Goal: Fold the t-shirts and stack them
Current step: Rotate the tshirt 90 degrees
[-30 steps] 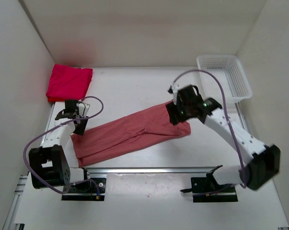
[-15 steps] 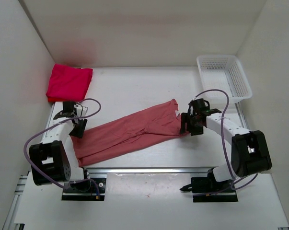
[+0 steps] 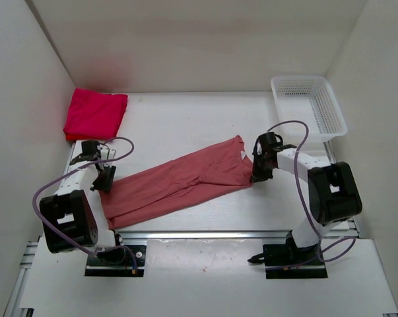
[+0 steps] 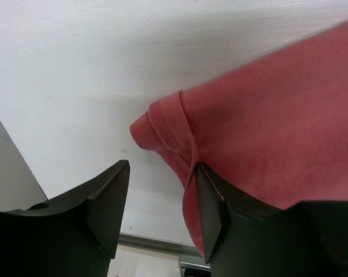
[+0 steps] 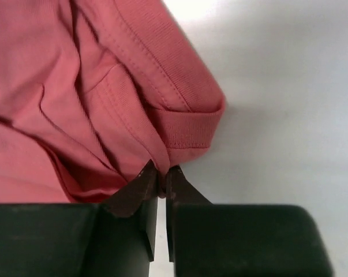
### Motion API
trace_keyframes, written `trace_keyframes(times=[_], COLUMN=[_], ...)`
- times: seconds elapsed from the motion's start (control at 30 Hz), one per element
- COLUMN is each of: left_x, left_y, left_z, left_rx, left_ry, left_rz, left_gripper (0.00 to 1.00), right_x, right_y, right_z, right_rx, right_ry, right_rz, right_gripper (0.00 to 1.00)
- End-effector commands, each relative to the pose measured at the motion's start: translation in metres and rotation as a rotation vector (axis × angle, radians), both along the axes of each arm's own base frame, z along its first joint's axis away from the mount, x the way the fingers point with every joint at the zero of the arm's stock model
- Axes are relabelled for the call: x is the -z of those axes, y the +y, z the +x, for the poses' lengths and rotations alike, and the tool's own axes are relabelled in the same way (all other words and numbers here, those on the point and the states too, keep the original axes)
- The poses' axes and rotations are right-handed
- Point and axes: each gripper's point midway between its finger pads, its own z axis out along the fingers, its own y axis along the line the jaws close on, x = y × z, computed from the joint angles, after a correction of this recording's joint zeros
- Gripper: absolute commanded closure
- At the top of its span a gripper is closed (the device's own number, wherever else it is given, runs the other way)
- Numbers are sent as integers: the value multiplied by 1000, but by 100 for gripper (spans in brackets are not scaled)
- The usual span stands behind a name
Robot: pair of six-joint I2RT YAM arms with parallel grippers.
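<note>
Where my right gripper [image 3: 256, 177] stands: low on the table [image 3: 185, 119], right of its middle, at the right end of the pink shirt [image 3: 179, 181].
State of my right gripper: the two fingertips [image 5: 142, 190] are pressed together. A thin fold of the shirt's edge goes down between them, so I pinch the cloth there.
Cloth by the right gripper: just beyond the tips, a hemmed edge is folded over on itself. To the right of it is bare table.
Place of my left gripper [image 4: 162, 196]: the near left part of the table, at the left end of the same shirt.
State of my left gripper: the jaws are spread and hold nothing. A hemmed corner of the shirt lies in front of the gap. The cloth touches the inner side of one finger [image 4: 211, 213]; the other finger is apart from it, with bare table between.
Lie of the pink shirt: it lies on the table as a long wrinkled band. It runs from the near left toward the right and a little farther back, between my two grippers.
Far left corner: the red shirt [image 3: 95, 113] lies folded, well apart from the pink one. A darker edge shows under its near side; I cannot tell if this is another shirt.
Far right corner: the basket [image 3: 309, 79], white with mesh walls, stands apart from the right gripper.
</note>
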Motion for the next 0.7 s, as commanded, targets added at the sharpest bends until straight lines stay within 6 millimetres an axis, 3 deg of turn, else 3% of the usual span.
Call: trace_keyframes(times=[0.0, 0.07, 0.13, 0.17, 0.2, 0.23, 0.27, 0.3, 0.37, 0.4, 0.47, 0.53, 0.67], left_x=[-8, -7, -6, -8, -8, -8, -9, -8, -4, -4, -4, -2, -5], left_y=[5, 9, 9, 11, 11, 14, 14, 15, 14, 15, 12, 6, -17], left_z=[6, 5, 3, 4, 4, 4, 5, 2, 0, 0, 1, 1, 9], left_rx=[-23, -32, -35, -42, -49, -60, -67, -78, -73, -77, -61, -46, 49], left_ry=[-20, -16, -9, -6, -5, -3, -9, -1, 20, 21, 23, 33, 20], left_rz=[-3, 4, 2, 1, -3, -3, -11, -14, -19, -23, -23, -41, -66], left_gripper=[40, 40, 40, 40, 39, 40, 40, 40, 40, 40, 40, 39, 39], right_x=[-4, -11, -25, -10, -35, -36, -23, -45, -50, -37, -56, -62, -86], right_y=[6, 3, 7, 5, 7, 11, 14, 16, 25, 27, 38, 61, 75], right_z=[42, 84, 150, 163, 200, 229, 241, 268, 305, 309, 324, 317, 298], right_rx=[16, 36, 52, 56, 66, 70, 68, 81, 126, 125, 127, 108, 72], right_ry=[-57, -109, -196, -176, -265, -296, -290, -357, -410, -401, -463, -462, -469], right_rz=[-11, -27, -38, -71, -84, -98, -128, -136, -210, -233, -246, -213, -196], right_gripper=[100, 100, 100, 100, 100, 100, 99, 94, 47, 41, 27, 23, 23])
